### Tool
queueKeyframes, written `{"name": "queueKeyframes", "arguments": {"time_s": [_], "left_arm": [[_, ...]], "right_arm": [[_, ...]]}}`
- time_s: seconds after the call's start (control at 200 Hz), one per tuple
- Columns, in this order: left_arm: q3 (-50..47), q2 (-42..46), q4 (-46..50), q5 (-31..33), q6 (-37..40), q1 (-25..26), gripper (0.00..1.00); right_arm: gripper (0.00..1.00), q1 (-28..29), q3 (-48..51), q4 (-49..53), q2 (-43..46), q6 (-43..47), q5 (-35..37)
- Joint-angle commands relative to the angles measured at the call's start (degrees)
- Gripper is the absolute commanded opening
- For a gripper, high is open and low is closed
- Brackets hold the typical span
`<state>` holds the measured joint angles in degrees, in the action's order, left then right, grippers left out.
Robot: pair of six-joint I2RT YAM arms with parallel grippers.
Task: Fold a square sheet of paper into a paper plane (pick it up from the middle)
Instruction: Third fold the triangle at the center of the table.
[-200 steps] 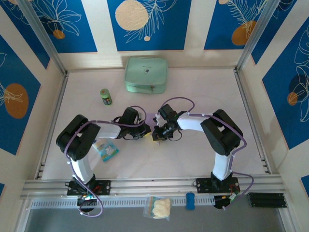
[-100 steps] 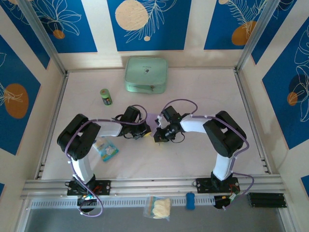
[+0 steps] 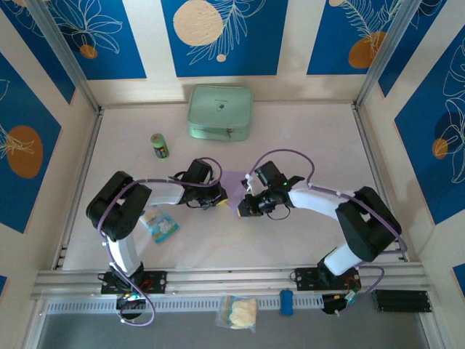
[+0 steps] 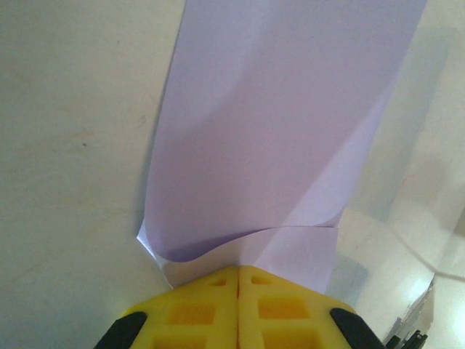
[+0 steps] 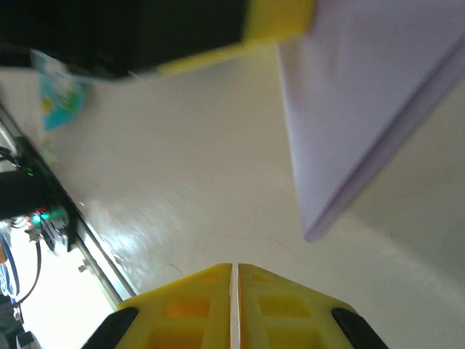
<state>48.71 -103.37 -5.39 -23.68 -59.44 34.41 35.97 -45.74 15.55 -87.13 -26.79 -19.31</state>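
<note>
Work surface: pale table (image 3: pixel 312 145) (matte, off-white), enclosed by blue-and-cream leaf-print wall panels (image 3: pixel 225 43). The lavender sheet of paper (image 4: pixel 276 145), partly folded, lies at table centre between both grippers. Left gripper (image 4: pixel 238 270): jaws closed, pinching the sheet's near edge, which curls off the table. Right gripper (image 5: pixel 234 270): jaws slightly open, holding nothing, just beside the sheet's corner.

Probably a lab: railed table (image 3: pixel 305 138), printed booth walls (image 3: pixel 221 36).

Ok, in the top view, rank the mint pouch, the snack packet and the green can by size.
Largest: mint pouch, by far.
Then: snack packet.
Smallest: green can.
</note>
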Motion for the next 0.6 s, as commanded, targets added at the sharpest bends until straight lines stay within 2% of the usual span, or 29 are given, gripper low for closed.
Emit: {"name": "queueKeyframes", "arguments": {"time_s": [0.0,0.325,0.595], "left_arm": [[0.4,-1.6,4.0,2.3,1.0,0.1,0.08],[0.7,-1.3,2.4,1.0,0.3,0.1,0.09],[1.9,-0.7,0.2,-1.3,3.2,0.0,0.12]], "right_arm": [[0.10,-0.1,-2.6,-0.7,-0.9,0.2,2.9],[0.07,3.1,-10.7,2.5,-13.2,-1.3,10.4],[0.05,3.1,-10.7,4.4,-17.1,-0.7,12.1]]}}
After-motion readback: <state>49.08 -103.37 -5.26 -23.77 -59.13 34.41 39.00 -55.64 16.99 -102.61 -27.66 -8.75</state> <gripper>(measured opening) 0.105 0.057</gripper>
